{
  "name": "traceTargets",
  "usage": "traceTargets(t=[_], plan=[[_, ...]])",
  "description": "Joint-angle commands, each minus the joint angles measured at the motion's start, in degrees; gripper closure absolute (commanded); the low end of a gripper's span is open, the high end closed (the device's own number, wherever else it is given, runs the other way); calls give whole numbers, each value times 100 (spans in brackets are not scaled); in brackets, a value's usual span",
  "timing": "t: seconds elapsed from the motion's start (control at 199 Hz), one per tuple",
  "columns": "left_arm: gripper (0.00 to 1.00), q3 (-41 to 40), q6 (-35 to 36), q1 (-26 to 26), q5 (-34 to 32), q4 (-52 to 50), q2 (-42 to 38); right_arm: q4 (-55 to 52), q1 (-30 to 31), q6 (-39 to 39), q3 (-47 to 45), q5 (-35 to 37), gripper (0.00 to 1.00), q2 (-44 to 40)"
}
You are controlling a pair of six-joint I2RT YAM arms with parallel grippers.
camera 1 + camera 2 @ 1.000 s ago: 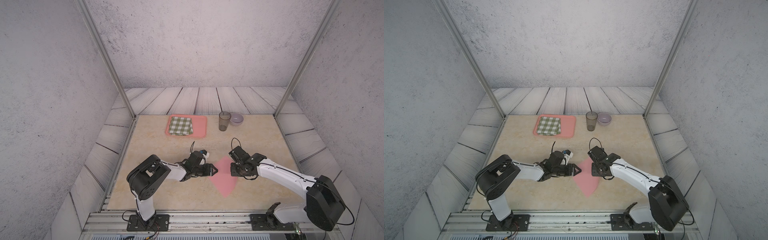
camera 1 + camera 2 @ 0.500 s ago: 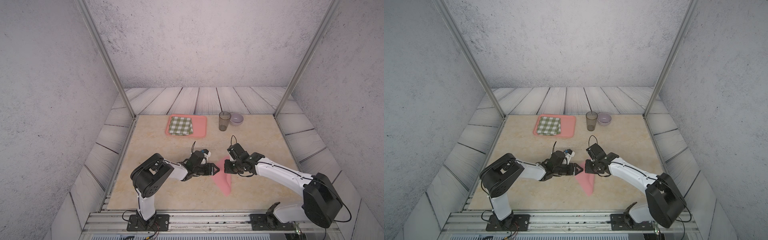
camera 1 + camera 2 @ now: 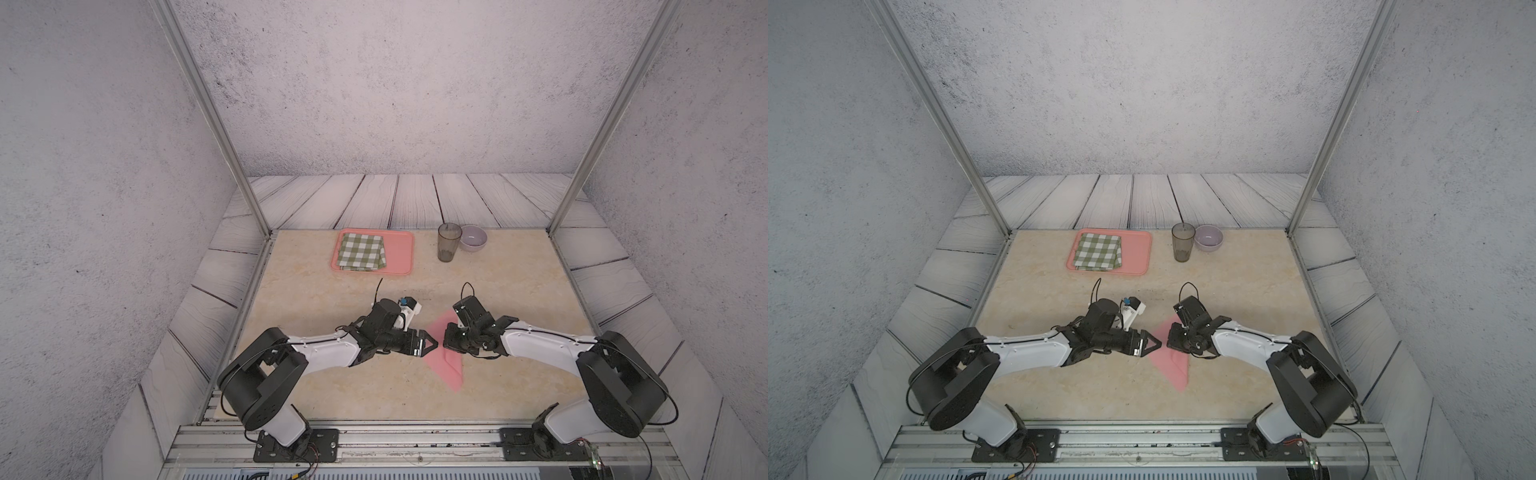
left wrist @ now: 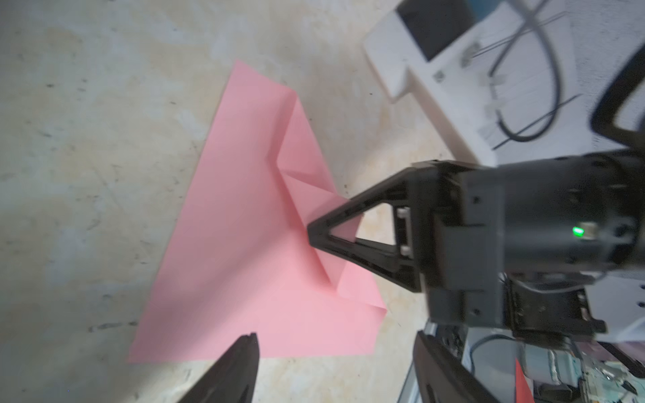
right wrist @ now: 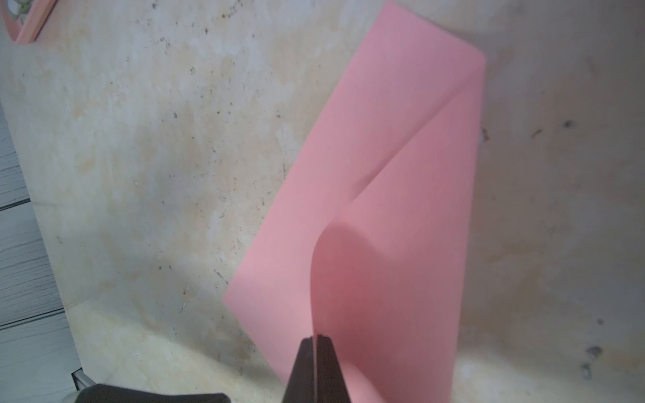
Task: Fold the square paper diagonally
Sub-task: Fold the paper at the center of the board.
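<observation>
Both top views: left gripper (image 3: pixel 432 344) sat low over the table (image 3: pixel 332 299), tips just beside the left edge of the pink paper (image 3: pixel 448 368). Left wrist view showed its jaws partly apart, nothing between them. Paper lay mid-table between the two grippers, one flap curled up and over the rest. Right gripper (image 5: pixel 316 338) was pinched tight on that raised flap. Far edge held a tray (image 3: pixel 401 253) with a checked cloth (image 3: pixel 360 250), then a cup (image 3: pixel 449 243), then a bowl (image 3: pixel 473 237) just beside it.
</observation>
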Motion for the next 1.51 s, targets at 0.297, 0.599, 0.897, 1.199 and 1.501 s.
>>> traceTargets(t=[0.297,0.599,0.897,1.199,1.501], plan=[[25,-37,985,-32,101,-1858,-1275,348,-137,509,-412,323,99,-192],[29,-257,1363,-102,893,-2110,-1876,500,-244,725,-432,144,98,-176],[31,-468,1218,-334,-36,-2019,-1683,604,-288,895,-299,-215,98,-166],[31,-31,990,-611,-589,-1733,-1215,872,-291,1143,-392,-487,97,-288],[34,191,772,-794,-866,-1473,-759,936,-291,1179,-409,-571,97,-273]])
